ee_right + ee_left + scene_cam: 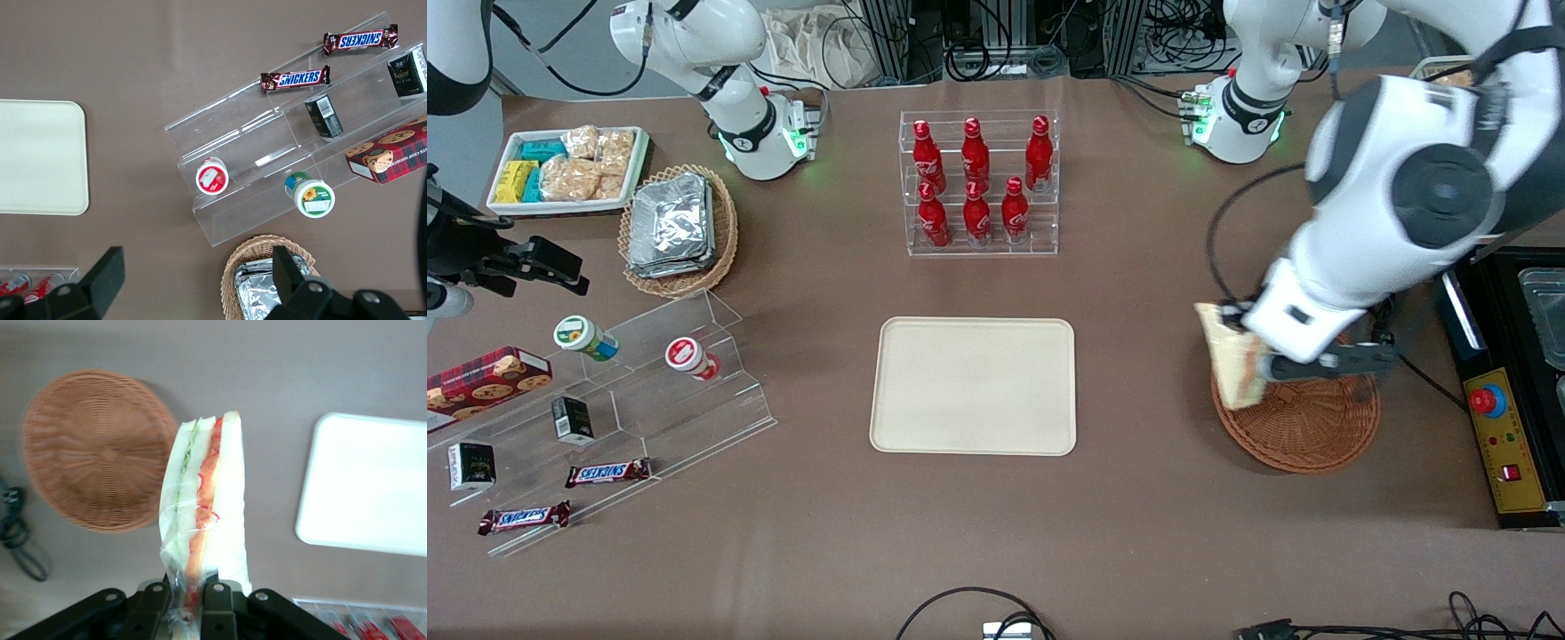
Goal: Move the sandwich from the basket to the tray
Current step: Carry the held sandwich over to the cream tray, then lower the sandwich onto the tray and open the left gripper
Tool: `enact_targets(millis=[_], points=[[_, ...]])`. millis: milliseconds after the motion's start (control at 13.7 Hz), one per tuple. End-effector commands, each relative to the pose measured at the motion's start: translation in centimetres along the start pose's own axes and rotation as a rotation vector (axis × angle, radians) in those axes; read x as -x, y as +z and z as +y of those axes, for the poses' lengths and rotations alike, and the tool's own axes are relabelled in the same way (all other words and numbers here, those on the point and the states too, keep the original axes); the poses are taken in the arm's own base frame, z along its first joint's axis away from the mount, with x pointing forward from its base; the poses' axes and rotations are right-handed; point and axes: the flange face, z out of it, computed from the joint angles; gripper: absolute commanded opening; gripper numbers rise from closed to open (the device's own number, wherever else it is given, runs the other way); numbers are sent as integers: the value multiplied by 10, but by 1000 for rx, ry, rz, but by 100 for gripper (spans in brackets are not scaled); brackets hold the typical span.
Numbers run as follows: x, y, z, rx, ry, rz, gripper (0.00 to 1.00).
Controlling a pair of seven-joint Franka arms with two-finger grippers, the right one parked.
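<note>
My left gripper is shut on the wrapped sandwich, a white-bread wedge with orange-red and green filling, held up in the air. In the front view the sandwich hangs at the rim of the reddish-brown wicker basket, on the side facing the tray, with the gripper partly hidden under the arm. The basket has nothing in it. The cream tray lies flat at the table's middle with nothing on it; its corner shows in the wrist view as the tray.
A clear rack of red bottles stands farther from the front camera than the tray. A black control box sits beside the basket at the working arm's end. Toward the parked arm's end are a clear stepped shelf with snacks and a tan basket of foil packets.
</note>
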Motion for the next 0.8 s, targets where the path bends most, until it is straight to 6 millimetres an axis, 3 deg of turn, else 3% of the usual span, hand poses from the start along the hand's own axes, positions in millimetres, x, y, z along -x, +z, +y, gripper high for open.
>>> enact_targets(millis=[0,73,293,585,732], points=[[2,16,71,21,42,-5,0],[6,26,100,27,80,2,0],[-2,82,149,31,136,25,0],[-8,192,210,-55,134,87,0],[-5,245,226,-100,105,132,0]])
